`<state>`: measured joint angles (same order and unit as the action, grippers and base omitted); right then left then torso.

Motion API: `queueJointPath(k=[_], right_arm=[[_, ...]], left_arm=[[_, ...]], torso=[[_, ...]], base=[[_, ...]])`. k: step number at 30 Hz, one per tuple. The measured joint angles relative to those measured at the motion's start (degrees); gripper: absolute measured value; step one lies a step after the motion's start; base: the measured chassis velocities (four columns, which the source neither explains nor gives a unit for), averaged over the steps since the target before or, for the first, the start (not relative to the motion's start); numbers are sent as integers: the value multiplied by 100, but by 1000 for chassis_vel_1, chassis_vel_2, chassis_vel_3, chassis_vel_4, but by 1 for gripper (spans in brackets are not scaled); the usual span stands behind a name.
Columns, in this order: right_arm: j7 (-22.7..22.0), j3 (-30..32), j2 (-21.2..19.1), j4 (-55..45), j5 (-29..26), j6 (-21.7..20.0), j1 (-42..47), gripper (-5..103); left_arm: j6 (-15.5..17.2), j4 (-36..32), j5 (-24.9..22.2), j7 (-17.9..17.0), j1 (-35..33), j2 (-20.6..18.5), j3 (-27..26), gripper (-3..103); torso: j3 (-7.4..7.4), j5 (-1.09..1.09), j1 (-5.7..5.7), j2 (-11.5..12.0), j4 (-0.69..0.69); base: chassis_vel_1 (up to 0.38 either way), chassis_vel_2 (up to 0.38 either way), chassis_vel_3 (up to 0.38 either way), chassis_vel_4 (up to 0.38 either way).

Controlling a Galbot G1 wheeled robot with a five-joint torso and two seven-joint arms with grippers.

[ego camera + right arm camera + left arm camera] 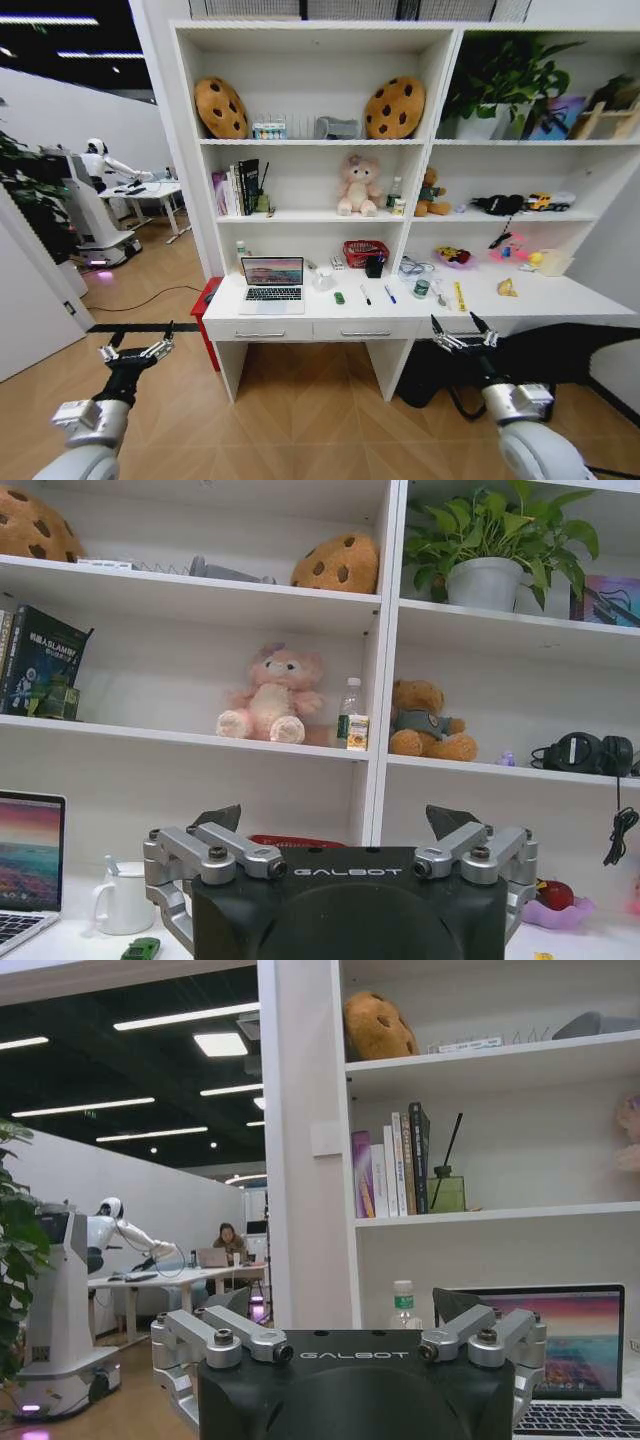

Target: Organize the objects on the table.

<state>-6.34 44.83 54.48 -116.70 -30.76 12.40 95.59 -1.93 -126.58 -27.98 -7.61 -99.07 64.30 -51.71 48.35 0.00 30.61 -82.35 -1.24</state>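
Laptop (pixel 273 279) open on table (pixel 300 310), left part; car (pixel 339 297) and pens (pixel 366 295) right of it, pens' long axes running front-to-back. All ahead of fingers, well apart. Left gripper (pixel 136 342) nearer laptop, right gripper (pixel 463 333) nearer pens; both wide open, empty, below table edge. Floor between free.

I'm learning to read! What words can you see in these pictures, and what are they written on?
"GALBOT" on the left gripper body.
"GALBOT" on the right gripper body.
"SLAM" within the title on the dark book; the rest is too blurred to read.
The spines of the books and the bottle label are too small to read.
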Motion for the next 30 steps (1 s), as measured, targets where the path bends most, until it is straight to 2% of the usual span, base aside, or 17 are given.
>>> queueJointPath(k=[9, 30], right_arm=[[-6, -13, 54, -62, 19, 8, 126, 100], [10, -74, 25, 13, 150, 107, 67, 100]], left_arm=[[-42, -109, 41, -148, -13, 30, 13, 100], [-91, 37, 140, -154, -14, 95, 79, 100]], torso=[[0, 0, 0, 0, 0], [0, 0, 0, 0, 0]], base=[[0, 0, 0, 0], [0, 0, 0, 0]])
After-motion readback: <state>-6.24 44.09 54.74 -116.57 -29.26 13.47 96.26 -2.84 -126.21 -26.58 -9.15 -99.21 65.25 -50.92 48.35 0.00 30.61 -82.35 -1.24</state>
